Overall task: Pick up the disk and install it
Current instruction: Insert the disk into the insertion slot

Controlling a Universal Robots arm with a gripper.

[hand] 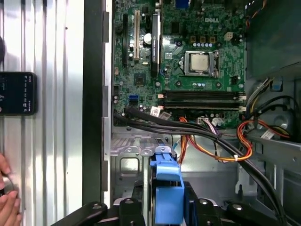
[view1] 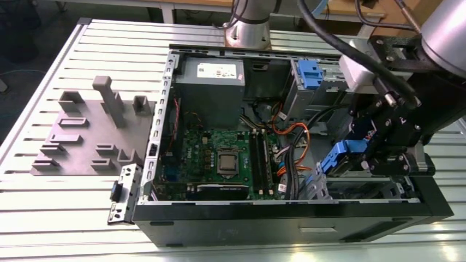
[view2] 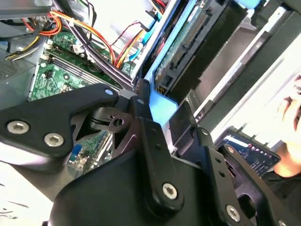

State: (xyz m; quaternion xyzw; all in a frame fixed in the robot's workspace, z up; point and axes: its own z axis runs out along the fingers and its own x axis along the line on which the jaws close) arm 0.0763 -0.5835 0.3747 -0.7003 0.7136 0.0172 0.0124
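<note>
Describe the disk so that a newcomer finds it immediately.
Look at the open computer case on the slatted table. At its corner on the exterior view's right, the black pincer is closing around the disk. Its blue side rails distinguish it from the separate blue clip further back.

Exterior view high, oblique; both wrist views close, sharing motherboard [hand: 188,61].

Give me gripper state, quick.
Gripper: closing on the disk, around its blue side rails above the open computer case.
</note>
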